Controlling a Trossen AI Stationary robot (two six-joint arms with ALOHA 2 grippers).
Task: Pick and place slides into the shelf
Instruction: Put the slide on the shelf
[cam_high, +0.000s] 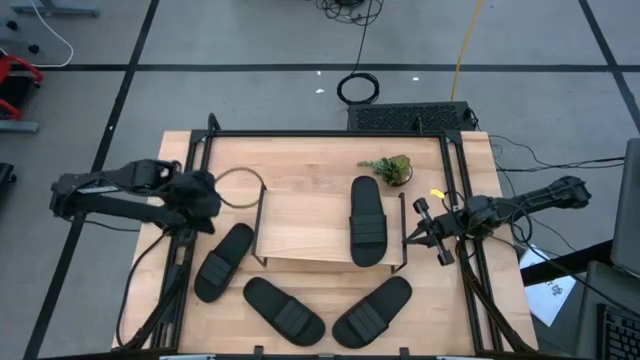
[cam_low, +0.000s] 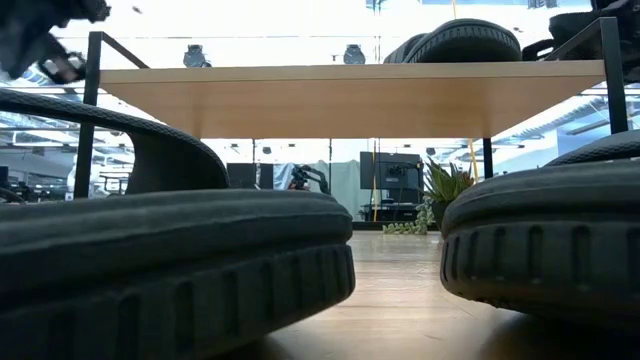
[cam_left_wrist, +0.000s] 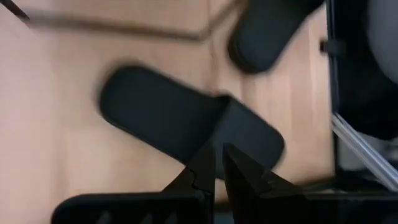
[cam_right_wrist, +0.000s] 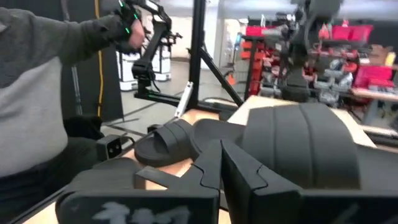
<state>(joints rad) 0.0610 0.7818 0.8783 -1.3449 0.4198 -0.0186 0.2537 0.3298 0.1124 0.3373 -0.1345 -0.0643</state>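
From overhead I have four slides in play. One slide (cam_high: 368, 220) lies on the top board of the shelf (cam_high: 300, 225), toward its right end, lengthwise front to back. The other three are down on the surface (cam_high: 470, 300) in front of and beside the shelf: a left slide (cam_high: 223, 261) angled just off the shelf's left front corner, a middle slide (cam_high: 284, 309) in front of the shelf, and a right slide (cam_high: 372, 311) tilted the other way next to it.

My left jaws (cam_high: 207, 203) hang over the surface at the shelf's left end, just behind the heel end of the left slide. Through the left wrist camera the two fingertips (cam_left_wrist: 205, 168) are pressed nearly together with only a thin gap and nothing between them; a slide (cam_left_wrist: 186, 121) lies flat below and ahead of them, not touched, with another slide's end (cam_left_wrist: 267, 31) farther on.

My right jaws (cam_high: 428, 232) sit just off the shelf's right wire frame, level with the slide on the board but apart from it. In the right wrist camera the fingers (cam_right_wrist: 249, 171) are closed against each other, holding nothing; the ribbed strap of that slide (cam_right_wrist: 301, 146) rises close beyond them, and another slide (cam_right_wrist: 168, 143) lies farther off. A person in a grey sleeve (cam_right_wrist: 37, 93) sits beyond the surface's edge.

A small green plant (cam_high: 390, 168) stands behind the shelf. At table height, two slides (cam_low: 170, 260) fill the foreground under the shelf board (cam_low: 350, 100).
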